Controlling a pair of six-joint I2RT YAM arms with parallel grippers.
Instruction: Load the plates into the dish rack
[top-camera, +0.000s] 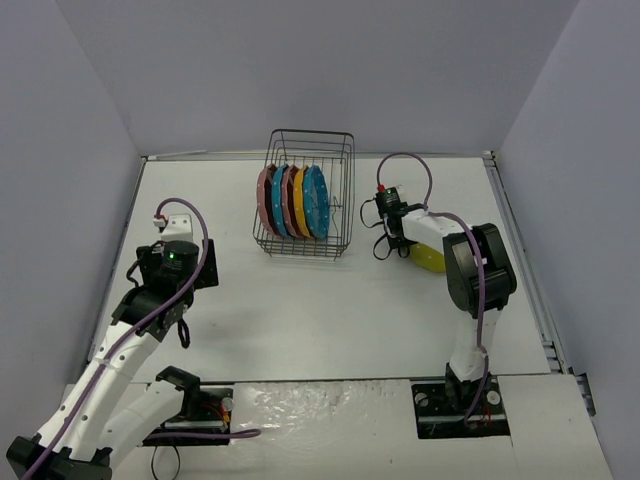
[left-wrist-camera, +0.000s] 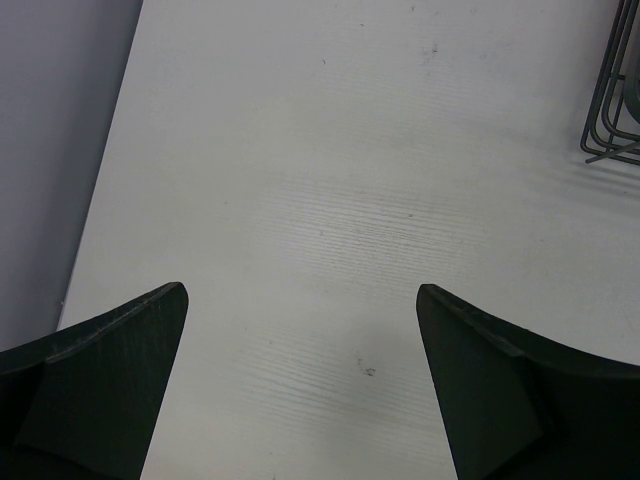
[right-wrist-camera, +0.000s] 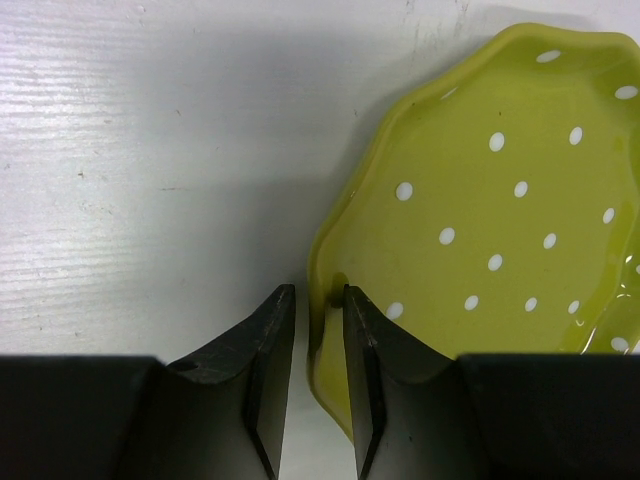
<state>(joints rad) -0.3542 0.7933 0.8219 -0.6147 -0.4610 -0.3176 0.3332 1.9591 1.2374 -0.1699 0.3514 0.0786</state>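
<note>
The lime green plate (right-wrist-camera: 500, 200) with white dots lies on the white table right of the dish rack; part of it shows under my right arm in the top view (top-camera: 430, 260). My right gripper (right-wrist-camera: 320, 295) (top-camera: 398, 243) is closed across its left rim, one finger outside and one inside. The black wire dish rack (top-camera: 340, 160) stands at the back middle and holds several plates on edge: pink (top-camera: 265, 200), blue (top-camera: 279, 203), dark red, yellow (top-camera: 300, 203) and blue (top-camera: 317, 203). My left gripper (left-wrist-camera: 300, 290) (top-camera: 178, 270) is open and empty over bare table at the left.
A corner of the rack (left-wrist-camera: 612, 120) shows at the upper right of the left wrist view. Grey walls enclose the table on the left, back and right. The table's left edge (left-wrist-camera: 100, 200) runs close to my left gripper.
</note>
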